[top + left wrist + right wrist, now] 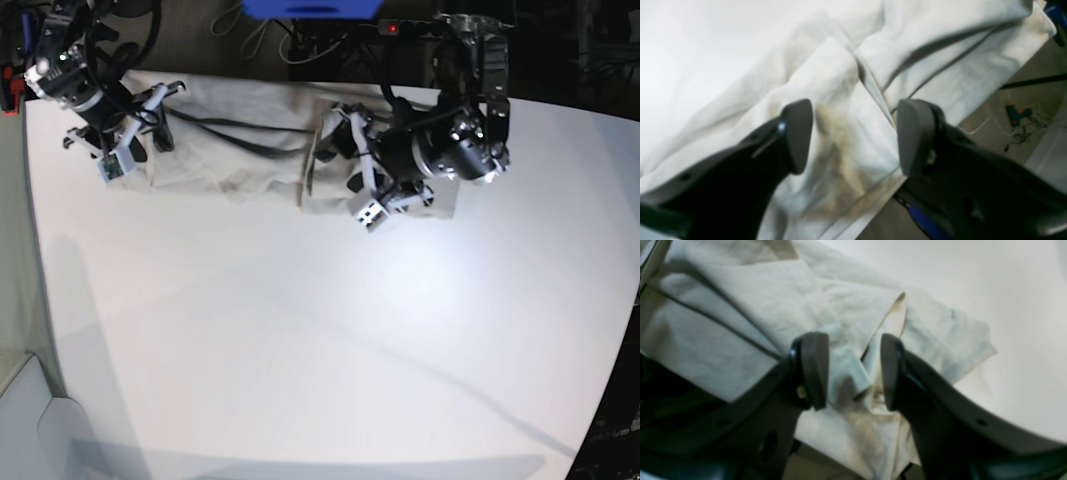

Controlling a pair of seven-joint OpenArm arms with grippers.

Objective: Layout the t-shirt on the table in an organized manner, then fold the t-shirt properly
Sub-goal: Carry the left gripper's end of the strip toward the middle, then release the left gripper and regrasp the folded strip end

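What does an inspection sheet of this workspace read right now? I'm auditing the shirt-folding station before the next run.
Surface: white table, mostly bare, shirt along its far edge.
Job's things: t-shirt, rumpled and partly folded, some cloth hanging over the table edge.
Clutter: nothing seen on the table.
Grippers: left gripper open above the cloth, holding nothing; right gripper with jaws apart around a raised fold, grip unclear.
Cables: loose wires on the floor.
Surroundings: glue gun on the floor; blue object beyond the table.
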